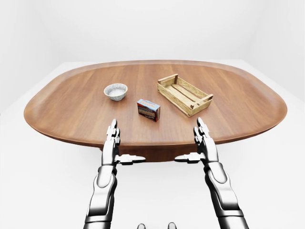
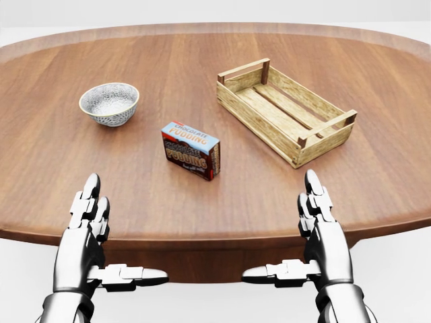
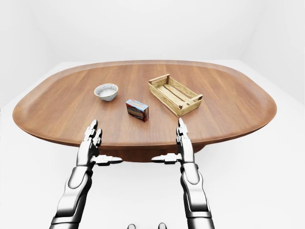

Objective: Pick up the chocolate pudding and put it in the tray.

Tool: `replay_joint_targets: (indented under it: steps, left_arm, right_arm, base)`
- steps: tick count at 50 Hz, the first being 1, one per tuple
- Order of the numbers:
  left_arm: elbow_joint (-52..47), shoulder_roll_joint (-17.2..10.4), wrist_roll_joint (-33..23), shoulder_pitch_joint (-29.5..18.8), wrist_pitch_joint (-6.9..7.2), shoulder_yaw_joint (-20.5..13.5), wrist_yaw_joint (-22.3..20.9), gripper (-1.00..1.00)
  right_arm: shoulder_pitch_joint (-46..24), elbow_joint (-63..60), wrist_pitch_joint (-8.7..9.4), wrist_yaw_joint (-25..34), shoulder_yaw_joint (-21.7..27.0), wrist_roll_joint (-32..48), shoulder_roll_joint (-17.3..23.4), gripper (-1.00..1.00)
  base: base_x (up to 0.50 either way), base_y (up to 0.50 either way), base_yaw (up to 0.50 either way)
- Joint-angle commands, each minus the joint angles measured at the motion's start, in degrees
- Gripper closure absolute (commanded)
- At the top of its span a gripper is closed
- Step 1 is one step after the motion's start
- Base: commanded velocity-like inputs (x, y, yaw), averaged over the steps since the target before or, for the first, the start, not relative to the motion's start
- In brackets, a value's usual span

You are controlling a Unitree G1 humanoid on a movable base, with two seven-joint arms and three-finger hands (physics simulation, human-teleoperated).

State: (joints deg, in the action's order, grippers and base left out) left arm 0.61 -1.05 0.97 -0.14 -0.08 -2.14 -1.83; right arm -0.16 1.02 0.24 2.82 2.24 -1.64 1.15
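Observation:
The chocolate pudding box (image 2: 192, 149), blue-topped with a dark red side, stands on the wooden table (image 2: 202, 202) near the middle of the head view. The wooden slatted tray (image 2: 283, 110) lies to its upper right, empty. My left hand (image 2: 91, 222) is open at the table's near edge, lower left of the box. My right hand (image 2: 315, 219) is open at the near edge, lower right of the box. Both hands are apart from the box and hold nothing.
A small patterned bowl (image 2: 109, 103) sits on the table to the upper left of the pudding box. The oval table's near edge runs just under both hands. White floor and walls surround the table.

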Motion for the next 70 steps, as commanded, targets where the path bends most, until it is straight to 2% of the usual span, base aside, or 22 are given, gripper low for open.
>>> replay_joint_targets:
  steps: [1, 8, 11, 37, 43, 48, 51, 56, 60, 63, 64, 70]
  left_arm:
    - [-0.18, -0.01, -0.04, 0.10, 0.09, 0.01, -0.04, -1.00]
    - [-0.04, -0.02, -0.02, 0.08, 0.02, -0.03, -0.08, -1.00]
    - [0.71, -0.02, -0.04, -0.14, -0.54, -0.08, -0.09, -1.00]
    - [0.36, 0.01, -0.09, -0.08, -0.20, 0.02, 0.01, -1.00]
    - [0.24, 0.04, -0.06, -0.28, 0.29, 0.01, 0.17, -1.00]
    - [0.80, 0.00, -0.07, -0.24, -0.32, 0.00, 0.08, -1.00]
    - [0.52, 0.00, -0.05, -0.15, -0.14, 0.02, 0.07, -1.00]
    - [0.27, -0.02, -0.06, -0.09, 0.08, 0.02, 0.04, -1.00]
    - [0.39, 0.01, -0.07, -0.15, 0.01, 0.03, 0.04, -1.00]
    - [0.13, 0.03, -0.09, -0.07, 0.18, 0.07, 0.06, -1.00]
    - [0.67, 0.03, -0.09, -0.19, -0.23, 0.04, 0.04, -1.00]
    - [0.23, 0.06, -0.17, -0.01, 0.01, 0.13, 0.08, -1.00]
  right_arm:
    - [0.07, -0.03, -0.04, 0.04, 0.01, 0.06, 0.00, -1.00]
    - [0.01, 0.03, 0.03, 0.02, 0.00, 0.06, -0.03, -1.00]
    - [0.02, 0.08, 0.00, 0.04, 0.00, 0.02, -0.03, -1.00]
    - [-0.28, 0.39, 0.43, -0.05, 0.20, -0.15, 0.06, -1.00]
    - [-0.39, 0.49, 0.43, -0.02, 0.23, -0.21, 0.08, -1.00]
    - [-0.17, 0.53, 0.14, 0.06, 0.18, -0.20, 0.07, -1.00]
    - [0.09, -0.33, 0.74, 0.01, 0.07, -0.16, 0.02, -1.00]
    - [-0.07, 0.39, 0.22, 0.03, 0.12, -0.13, 0.02, -1.00]
    - [-0.06, -0.05, 0.64, 0.02, 0.09, -0.13, 0.04, -1.00]
    - [0.00, -0.08, 0.52, 0.04, 0.11, -0.10, 0.06, -1.00]
    - [0.08, -0.19, 0.52, 0.04, 0.10, -0.09, 0.04, -1.00]
    - [0.55, -1.69, -1.88, -0.80, 0.57, -0.33, -0.15, -1.00]
  base:
    - [0.00, 0.29, 0.00]
    - [0.00, 0.29, 0.00]
    - [0.00, 0.29, 0.00]
    - [0.00, 0.01, 0.00]
    - [0.18, 0.00, 0.00]
    - [0.27, 0.00, 0.00]
    - [0.34, 0.00, 0.00]
    - [0.36, 0.00, 0.00]
    - [0.36, 0.00, 0.00]
    - [0.36, 0.00, 0.00]
    - [0.36, 0.00, 0.00]
    - [0.36, 0.00, 0.00]
